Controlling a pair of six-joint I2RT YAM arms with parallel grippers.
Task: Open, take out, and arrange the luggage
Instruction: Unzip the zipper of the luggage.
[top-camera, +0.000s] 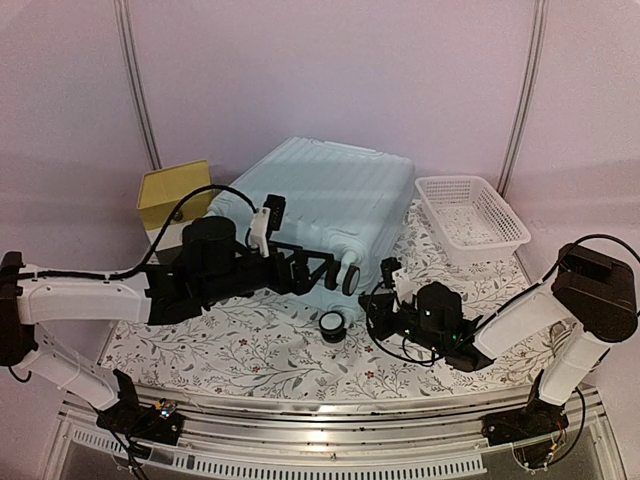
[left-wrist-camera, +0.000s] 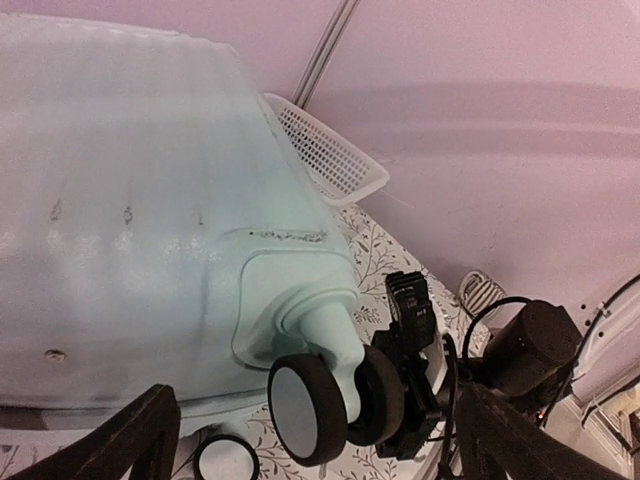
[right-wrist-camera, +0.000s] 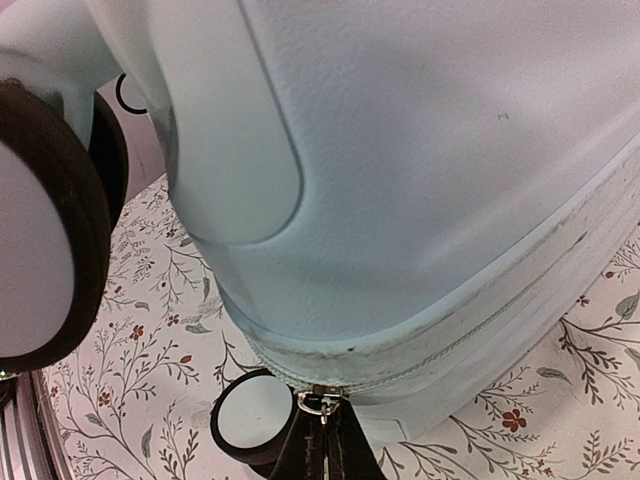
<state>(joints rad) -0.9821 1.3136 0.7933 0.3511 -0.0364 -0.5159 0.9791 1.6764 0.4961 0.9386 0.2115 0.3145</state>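
Nearest you in the top view were the arms themselves. Your left pincer (top-camera: 325, 268) had its jaws wide apart at the caster wheel (top-camera: 350, 276) end of the luggage (top-camera: 330, 195). The case lay flat mid-desk (top-camera: 250, 335), long axis running off toward the back wall, with the basket (top-camera: 470, 215) just beside it on the right.

Left wrist view: that wheel (left-wrist-camera: 310, 405) sat between your spread fingers (left-wrist-camera: 140, 440), nothing gripped.

Right wrist view: the right pincer (right-wrist-camera: 322, 450) looked pinched together on the zipper pull (right-wrist-camera: 318, 403) at the low seam. So I'd say that arm was better placed, with bare desk (right-wrist-camera: 560, 400) along the seam.
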